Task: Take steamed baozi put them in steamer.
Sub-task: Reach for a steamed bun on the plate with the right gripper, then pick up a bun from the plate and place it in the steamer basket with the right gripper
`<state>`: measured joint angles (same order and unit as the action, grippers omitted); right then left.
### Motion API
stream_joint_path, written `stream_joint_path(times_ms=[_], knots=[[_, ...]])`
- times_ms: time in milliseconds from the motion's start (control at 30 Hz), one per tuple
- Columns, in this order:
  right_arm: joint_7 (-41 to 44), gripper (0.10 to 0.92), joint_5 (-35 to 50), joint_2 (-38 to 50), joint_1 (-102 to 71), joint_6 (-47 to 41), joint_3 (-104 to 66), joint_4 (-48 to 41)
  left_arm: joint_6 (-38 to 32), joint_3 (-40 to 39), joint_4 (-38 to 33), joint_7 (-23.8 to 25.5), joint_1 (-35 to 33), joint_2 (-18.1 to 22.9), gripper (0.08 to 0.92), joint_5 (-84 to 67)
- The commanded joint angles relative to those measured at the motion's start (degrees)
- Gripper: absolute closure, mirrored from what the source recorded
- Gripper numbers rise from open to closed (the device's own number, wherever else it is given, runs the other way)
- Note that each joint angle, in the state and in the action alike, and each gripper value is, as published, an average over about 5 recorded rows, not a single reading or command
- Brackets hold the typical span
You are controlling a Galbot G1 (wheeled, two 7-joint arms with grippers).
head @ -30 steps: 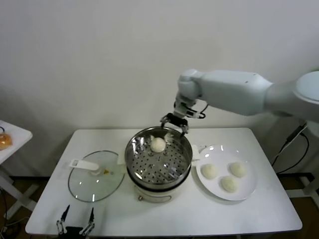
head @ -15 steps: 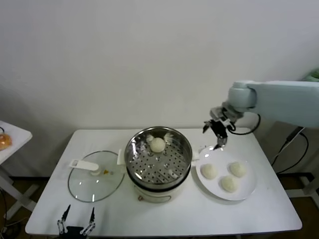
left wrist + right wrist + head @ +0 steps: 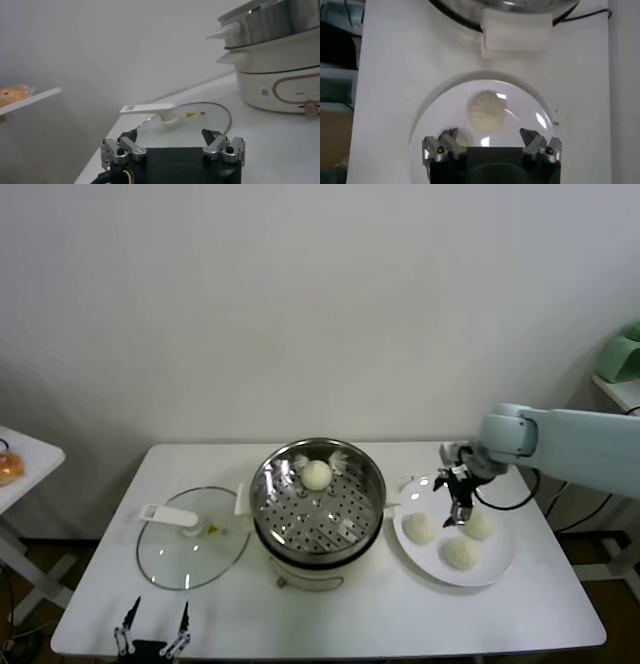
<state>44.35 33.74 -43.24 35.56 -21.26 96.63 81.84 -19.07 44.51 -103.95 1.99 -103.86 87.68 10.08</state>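
One steamed baozi [image 3: 317, 475] was seen lying on the holed floor of the steamer [image 3: 318, 502], toward its back side. Three more buns were seen on the white plate [image 3: 497, 561] just to the right of the steamer: one [image 3: 419, 528] on the side nearest the pot, one [image 3: 478, 525] on the far right, and one [image 3: 460, 554] at the front. The right gripper [image 3: 456, 502] was held over the plate, near the bun closest to the pot. In the right wrist view its fingers [image 3: 442, 145] were spread wide apart with nothing between them, and that bun [image 3: 487, 110] was seen just beyond the tips. The left gripper [image 3: 172, 145] was parked low by the front edge of the table [image 3: 300, 619], near the glass lid [image 3: 192, 536], and its fingers were also spread and empty. The buns were judged to be light, soft and easy to squash, with a smooth skin that could slip or tear. It was thought best that a bun be taken gently by its round sides, across the middle, and not squeezed hard. One bun of four was judged to be in place.
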Motion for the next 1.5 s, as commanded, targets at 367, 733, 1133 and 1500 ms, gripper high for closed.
stream_joint_path(times_ms=[367, 733, 1133, 1500], knots=[[0.01, 0.203, -6.99, -5.33, -16.63, -2.17, -12.12, -12.35, -0.24, 0.71, 0.45, -0.02, -0.12, 0.30, 0.177, 0.12], [1.20, 0.203, -7.42, -6.71, -17.82, -1.27, -13.50, -14.46, -0.19, 0.87, 0.45, -0.09, -0.12, 0.27, 0.177, 0.33], [3.04, 0.290, -7.18, -7.21, -16.98, -0.20, -13.69, -14.55, -0.22, 1.09, 0.23, -0.25, -0.29, 0.37, 0.177, 0.35], [6.97, 0.348, -5.23, -5.15, -10.22, 2.01, -10.58, -12.41, -0.18, 1.13, -0.23, -0.43, -0.56, 0.60, 0.177, 0.33]])
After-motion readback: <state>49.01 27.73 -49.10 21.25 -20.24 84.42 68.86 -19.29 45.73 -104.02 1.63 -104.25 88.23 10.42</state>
